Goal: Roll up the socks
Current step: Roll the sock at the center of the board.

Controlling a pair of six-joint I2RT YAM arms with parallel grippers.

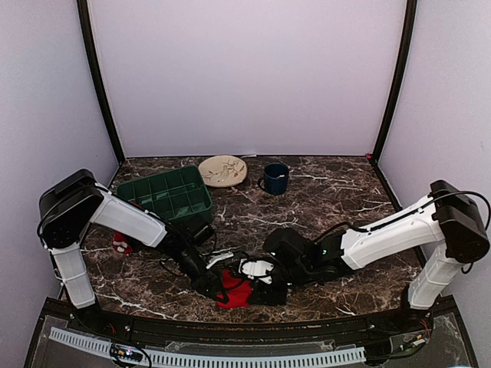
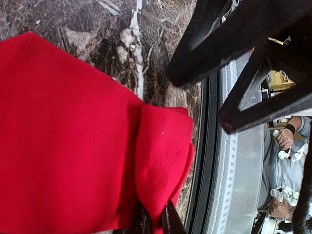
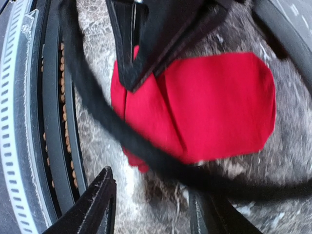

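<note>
Red sock (image 2: 68,146) fills left of frame, flat on dark marble desk (image 2: 97,24); its end is folded over into a thicker flap at right. Left claw (image 2: 157,225) at btm edge, tips pinched on the flap's fabric. Right claw (image 2: 197,102) upper right, black fingers apart, clear of sock. Beyond black rim (image 2: 208,146): grey slotted strip (image 2: 234,185), person (image 2: 282,165) btm right.
</note>
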